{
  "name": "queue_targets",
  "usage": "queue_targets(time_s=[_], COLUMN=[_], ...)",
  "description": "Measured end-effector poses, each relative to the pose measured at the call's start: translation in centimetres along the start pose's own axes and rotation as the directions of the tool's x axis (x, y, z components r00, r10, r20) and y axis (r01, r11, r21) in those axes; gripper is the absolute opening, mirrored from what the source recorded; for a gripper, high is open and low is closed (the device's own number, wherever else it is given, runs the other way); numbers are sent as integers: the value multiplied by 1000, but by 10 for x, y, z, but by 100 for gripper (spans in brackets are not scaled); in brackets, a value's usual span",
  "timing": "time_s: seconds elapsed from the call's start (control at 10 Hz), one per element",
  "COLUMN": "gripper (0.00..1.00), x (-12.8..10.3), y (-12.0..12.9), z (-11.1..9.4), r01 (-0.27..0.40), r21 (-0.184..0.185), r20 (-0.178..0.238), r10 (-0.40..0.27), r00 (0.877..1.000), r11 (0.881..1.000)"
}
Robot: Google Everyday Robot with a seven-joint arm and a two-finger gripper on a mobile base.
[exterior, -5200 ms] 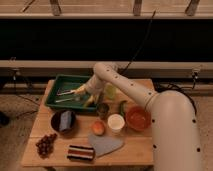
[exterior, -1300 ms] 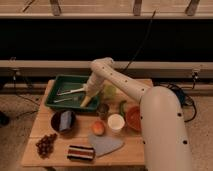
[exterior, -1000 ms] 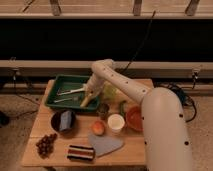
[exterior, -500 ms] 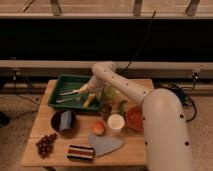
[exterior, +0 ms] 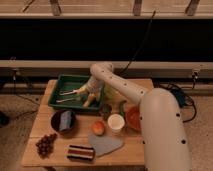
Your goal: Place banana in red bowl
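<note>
The banana (exterior: pixel 88 102), small and pale yellow-tan, lies at the right end of the green tray (exterior: pixel 64 81). My gripper (exterior: pixel 90 95) hangs right over it at the tray's right edge, and the two seem to touch. The red bowl (exterior: pixel 132 118) stands at the table's right, to the right of the white cup (exterior: pixel 116 122). My white arm covers the bowl's right part.
White utensils (exterior: pixel 67 95) lie in the tray. A dark bowl (exterior: pixel 63 121) holds a grey-blue thing. An orange fruit (exterior: pixel 98 128), a dark green pepper (exterior: pixel 122 107), grapes (exterior: pixel 45 144), a striped box (exterior: pixel 80 152) and a grey cloth (exterior: pixel 106 144) are on the wooden table (exterior: pixel 42 112).
My gripper has moved a little left and down, still over the tray's right end over the banana. The green tray has moved a little right. The other things have not moved.
</note>
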Motion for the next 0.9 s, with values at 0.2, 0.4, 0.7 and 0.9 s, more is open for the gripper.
queue_targets(time_s=[0.2,0.4,0.7,0.9], gripper=[80,80,80,80], x=[3,5,7,9], y=[8,16,28,35], z=[-1,-3,-7,-9], r01=[-10,-20,-35,-42], r21=[-13,-28,-52,-70], r20=[-5,-10,-13,-17], r10=[10,20,34,41], r00=[1000,1000,999,999], r11=[1000,999,998,997])
